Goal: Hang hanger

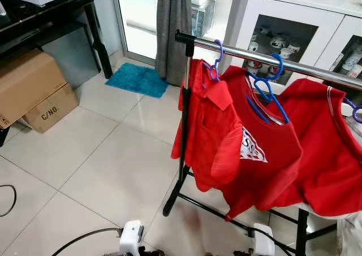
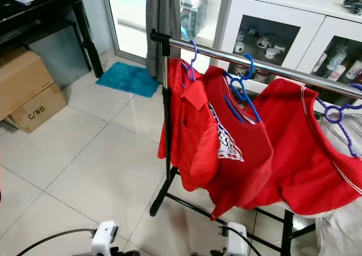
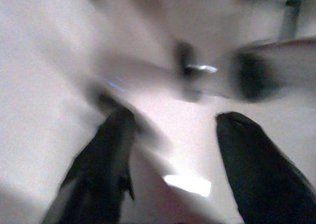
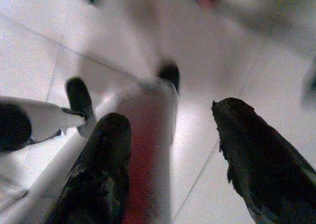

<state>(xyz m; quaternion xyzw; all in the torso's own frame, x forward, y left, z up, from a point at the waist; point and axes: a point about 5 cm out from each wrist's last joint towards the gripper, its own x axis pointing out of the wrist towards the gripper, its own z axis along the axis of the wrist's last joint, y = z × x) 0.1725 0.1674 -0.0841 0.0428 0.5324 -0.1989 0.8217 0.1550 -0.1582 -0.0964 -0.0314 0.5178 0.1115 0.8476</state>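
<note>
Currently: rail point(image 1: 271, 57) lies ahead and above both grippers, long axis running left-far to right-near.

Left gripper point(image 3: 173, 159) and right gripper point(image 4: 170, 155) both spread wide, empty, low over floor tiles. Blue hangers point(image 1: 266, 92) with red shirts point(image 1: 254, 148) already hang on the rail; right arm judged nearer. Rack post point(image 1: 184, 131) and base stand between. Boxes point(image 1: 34, 92) sit well left.

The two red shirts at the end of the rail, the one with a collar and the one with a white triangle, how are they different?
The red collared shirt hangs nearest the rail's end, plain-fronted, on a purple hanger. The red T-shirt with the white triangle logo hangs next along, collarless, on a blue hanger. Both are red and hang from the metal rail.
</note>
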